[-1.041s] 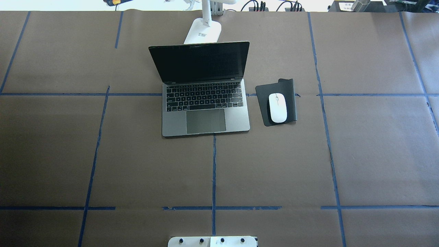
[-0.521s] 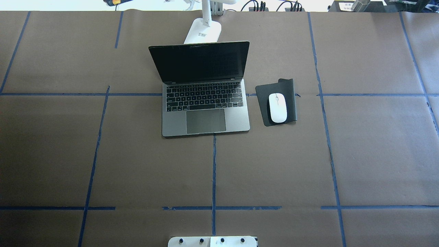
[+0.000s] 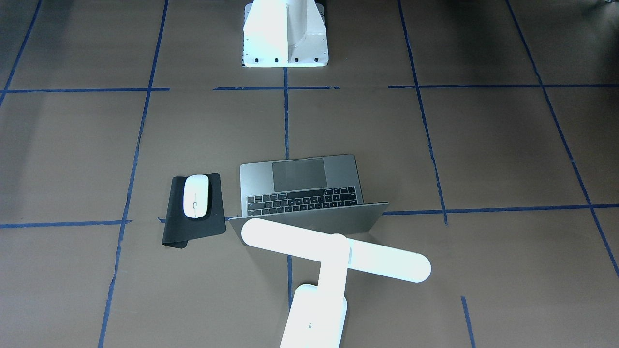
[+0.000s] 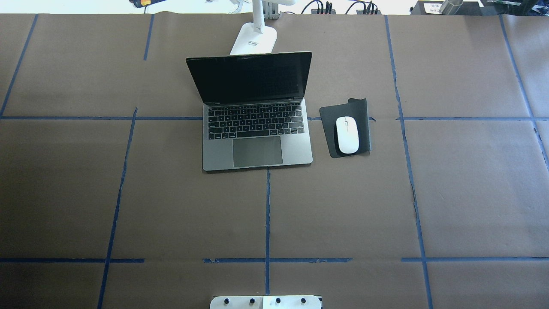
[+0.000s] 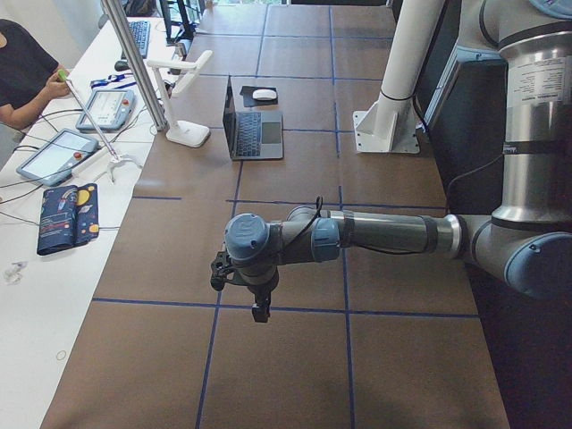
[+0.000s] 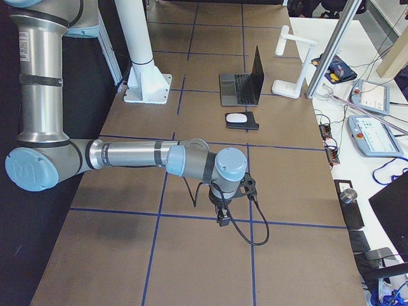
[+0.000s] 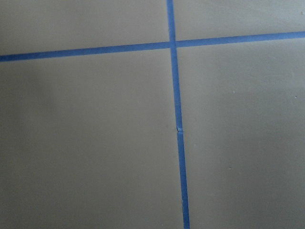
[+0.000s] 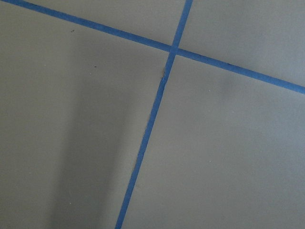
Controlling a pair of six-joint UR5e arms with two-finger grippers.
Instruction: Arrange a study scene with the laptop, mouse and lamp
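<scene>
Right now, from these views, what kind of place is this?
Most likely a robotics lab, not a real study: the table wears brown paper gridded with blue tape, the robot's left arm reaches over it, and a control tablet lies beside it.

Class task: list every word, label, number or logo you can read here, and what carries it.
"UR": logo on the right arm, on its blue joint cap.
Sticker on the lamp, on its base: too small to read.
Key legends on the laptop: too small.
Printed labels on the left arm and right arm: blurred.
</scene>
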